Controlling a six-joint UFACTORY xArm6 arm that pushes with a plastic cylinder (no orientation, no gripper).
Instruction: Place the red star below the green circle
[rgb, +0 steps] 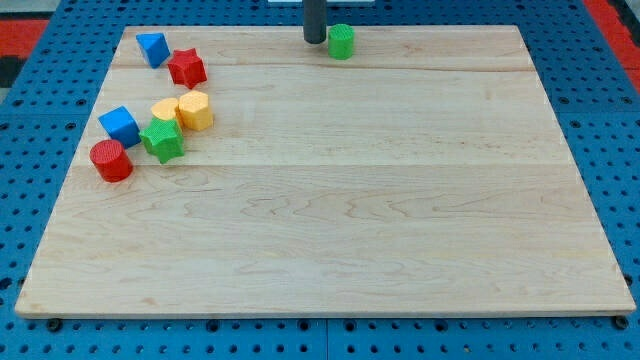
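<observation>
Fingers are lacking on this arm, so no grip state can be told. On the pale wooden counter (330, 230), nearest at the view's left sit a red cylinder (111, 160), green star (161, 140), blue cube (119, 125), two yellow blocks (186, 109). Farther: red star (187, 68) beside a blue block (152, 48). At the top edge, my tip (314, 41) stands just left of the green circle (341, 42).

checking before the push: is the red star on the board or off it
On the board: the red star sits flat near the top-left corner of the wooden board, beside a blue block.
</observation>
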